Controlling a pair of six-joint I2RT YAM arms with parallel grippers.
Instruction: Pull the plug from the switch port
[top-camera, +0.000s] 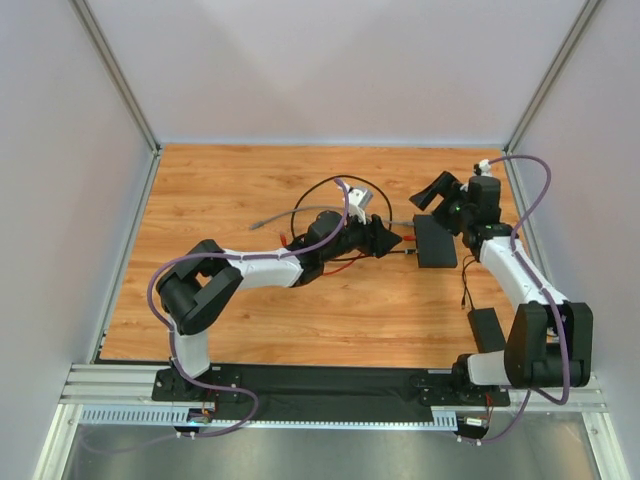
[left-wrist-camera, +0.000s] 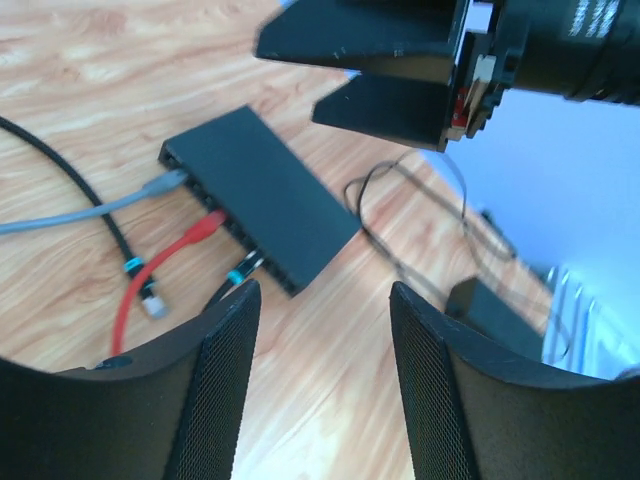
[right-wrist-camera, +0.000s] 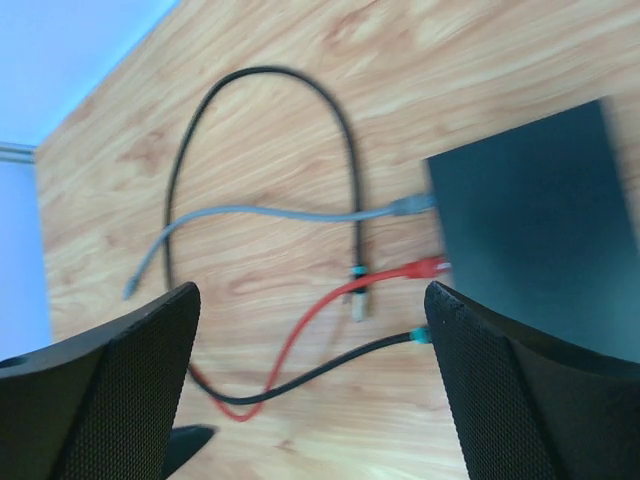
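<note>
At switch (left-wrist-camera: 268, 188) front, grey plug (left-wrist-camera: 166, 183), red plug (left-wrist-camera: 209, 226), black plug (left-wrist-camera: 243, 270) in ports

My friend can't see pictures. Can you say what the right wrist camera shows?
A flat black switch lies on a wooden table, with a grey cable, a red cable and a black cable reaching its left edge. The right gripper, open, frames the picture's bottom corners.

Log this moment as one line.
left gripper open, aimed at switch | right gripper open, near switch | grey plug, red plug seated | nothing gripped
</note>
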